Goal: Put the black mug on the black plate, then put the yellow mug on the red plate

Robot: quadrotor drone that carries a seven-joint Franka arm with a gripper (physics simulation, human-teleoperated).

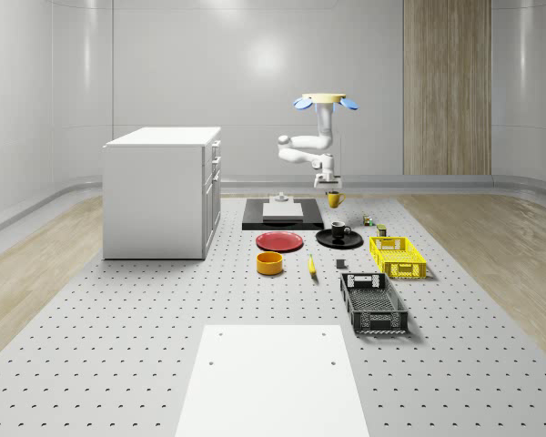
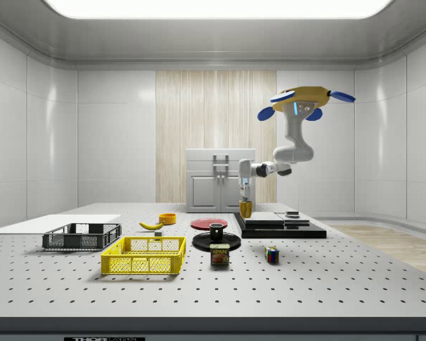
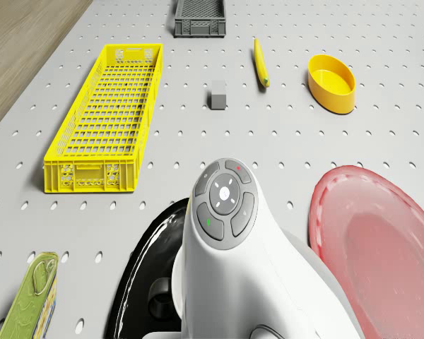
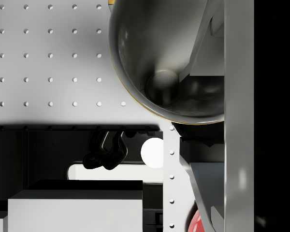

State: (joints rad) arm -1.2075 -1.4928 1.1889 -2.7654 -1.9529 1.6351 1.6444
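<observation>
The drone [image 1: 323,100] hovers over the far side of the table, its arm bent downward. My gripper [image 1: 332,190] is shut on the yellow mug [image 1: 335,198], holding it upright a little above the table, beside the black platform [image 1: 282,217]. From the side, the gripper [image 2: 246,202] grips the yellow mug [image 2: 246,209] by its rim. The wrist view looks into the mug [image 4: 169,63] beside one finger [image 4: 239,96]. The black mug [image 1: 338,229] stands on the black plate [image 1: 323,240], nearer than the gripper. The red plate [image 1: 279,241] lies bare to the whole-scene view's left of the black plate.
A yellow bowl [image 1: 270,263], a banana [image 1: 311,265], a small grey block [image 3: 218,94], a yellow crate [image 1: 398,257] and a black crate [image 1: 373,302] lie nearer. A can [image 2: 220,254] and cube [image 2: 271,254] sit by the plates. A white cabinet [image 1: 161,191] stands left.
</observation>
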